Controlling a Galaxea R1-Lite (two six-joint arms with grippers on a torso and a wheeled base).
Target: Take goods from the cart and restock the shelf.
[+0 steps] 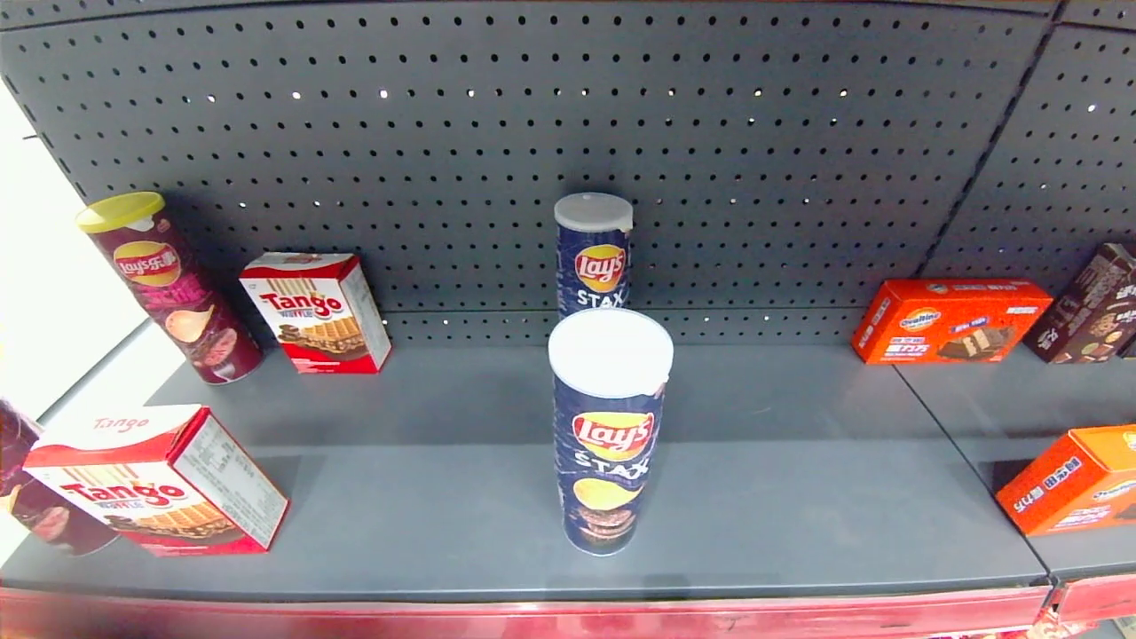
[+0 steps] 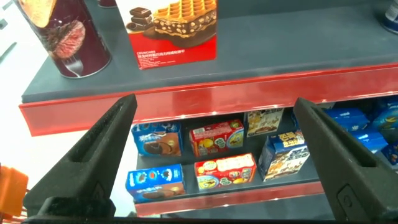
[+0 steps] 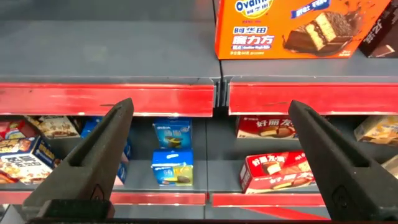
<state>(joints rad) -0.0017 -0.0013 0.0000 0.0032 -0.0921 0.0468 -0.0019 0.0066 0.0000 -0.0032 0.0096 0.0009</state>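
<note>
Presently left gripper point(image 2: 214, 102) and right gripper point(image 3: 211, 104) both gape wide, touching nothing.

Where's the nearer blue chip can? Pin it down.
In the head view the nearer blue chip can stands upright at the middle of the shelf, directly in front of a second blue can by the pegboard.

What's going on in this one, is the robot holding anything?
Nothing is being held. The left gripper and right gripper are both open and empty, facing the red shelf edge. On the grey shelf, two dark blue chip cans stand upright in the middle, the front can ahead of the back can. Wafer boxes sit to the left and orange boxes to the right.
</note>
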